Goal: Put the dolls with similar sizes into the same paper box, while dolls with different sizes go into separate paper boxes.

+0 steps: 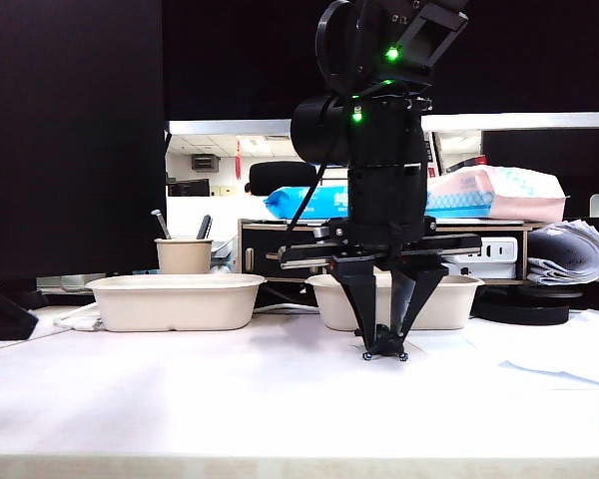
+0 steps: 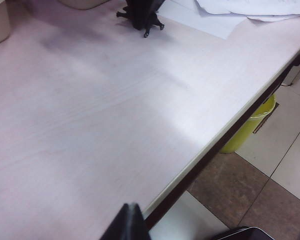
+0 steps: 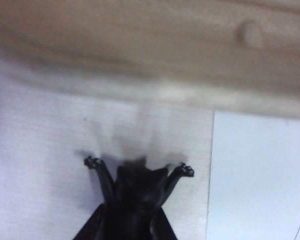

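Observation:
A tiny black doll with splayed legs (image 1: 384, 351) stands on the white table just in front of the right paper box (image 1: 449, 301). My right gripper (image 1: 384, 334) points straight down over it, and its fingers (image 1: 357, 299) taper in against the doll's body. The right wrist view shows the doll (image 3: 137, 185) wedged between the fingertips of the right gripper (image 3: 135, 220), with the box wall (image 3: 140, 45) just beyond. The left paper box (image 1: 175, 301) sits apart at the left. My left gripper (image 2: 130, 222) hovers over bare table near the front edge, its fingertips pressed together and holding nothing.
A round beige pen cup (image 1: 183, 255) stands behind the left box. White paper sheets (image 1: 564, 364) lie on the table at the right. A shelf with tissue packs (image 1: 499, 195) stands behind. A yellow bin (image 2: 250, 125) sits on the floor below the table edge.

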Robot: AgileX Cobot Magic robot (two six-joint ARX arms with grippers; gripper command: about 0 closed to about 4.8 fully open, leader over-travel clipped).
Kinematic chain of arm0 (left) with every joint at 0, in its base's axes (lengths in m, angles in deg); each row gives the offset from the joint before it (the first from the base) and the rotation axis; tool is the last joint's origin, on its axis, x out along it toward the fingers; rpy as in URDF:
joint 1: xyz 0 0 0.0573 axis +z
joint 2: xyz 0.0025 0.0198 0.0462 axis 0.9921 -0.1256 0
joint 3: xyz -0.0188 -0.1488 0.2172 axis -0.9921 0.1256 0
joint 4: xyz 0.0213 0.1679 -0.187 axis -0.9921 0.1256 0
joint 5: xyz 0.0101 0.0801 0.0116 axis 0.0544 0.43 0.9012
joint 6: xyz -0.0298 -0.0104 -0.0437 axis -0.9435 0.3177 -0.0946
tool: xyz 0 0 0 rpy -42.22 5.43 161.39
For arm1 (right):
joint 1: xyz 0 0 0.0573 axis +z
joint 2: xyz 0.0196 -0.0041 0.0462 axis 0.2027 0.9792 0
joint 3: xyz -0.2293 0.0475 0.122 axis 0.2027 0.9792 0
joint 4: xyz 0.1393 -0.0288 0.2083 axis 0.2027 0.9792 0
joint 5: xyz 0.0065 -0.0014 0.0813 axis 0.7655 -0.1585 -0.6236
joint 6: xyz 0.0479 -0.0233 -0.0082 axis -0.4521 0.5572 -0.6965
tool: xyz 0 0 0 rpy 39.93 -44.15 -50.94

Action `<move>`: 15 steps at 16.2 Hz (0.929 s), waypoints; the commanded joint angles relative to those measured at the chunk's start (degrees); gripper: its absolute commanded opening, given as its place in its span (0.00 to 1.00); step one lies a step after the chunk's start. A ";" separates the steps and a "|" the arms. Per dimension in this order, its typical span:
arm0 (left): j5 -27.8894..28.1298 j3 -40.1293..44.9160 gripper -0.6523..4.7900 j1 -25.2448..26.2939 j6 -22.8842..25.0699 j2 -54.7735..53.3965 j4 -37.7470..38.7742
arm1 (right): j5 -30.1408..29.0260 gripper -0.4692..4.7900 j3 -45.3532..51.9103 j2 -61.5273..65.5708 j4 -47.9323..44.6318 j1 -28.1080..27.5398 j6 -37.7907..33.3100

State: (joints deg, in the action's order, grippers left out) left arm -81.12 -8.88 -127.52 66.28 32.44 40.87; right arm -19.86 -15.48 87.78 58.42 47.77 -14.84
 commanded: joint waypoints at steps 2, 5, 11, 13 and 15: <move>-0.13 -0.22 0.11 0.04 0.09 1.20 -0.76 | -0.42 0.16 0.33 0.15 -0.92 -0.02 1.20; -0.15 -0.22 0.11 0.11 0.09 6.99 -0.76 | -0.61 0.16 0.26 -3.65 -2.23 -0.11 2.82; -0.26 -0.22 0.11 1.14 0.09 18.86 -0.76 | 0.22 0.16 0.26 -11.37 -8.15 -1.90 6.10; -0.17 -0.22 0.11 3.50 0.09 22.23 -0.79 | 1.01 0.16 0.28 -11.17 -10.67 -4.42 7.13; -0.15 -0.22 0.11 5.49 0.09 22.75 -0.76 | 2.01 0.17 0.28 -10.58 -13.60 -6.75 7.89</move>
State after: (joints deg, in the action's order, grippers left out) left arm -81.17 -8.93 -122.71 66.28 55.17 40.76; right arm -18.35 -15.11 77.14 47.30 41.69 -7.67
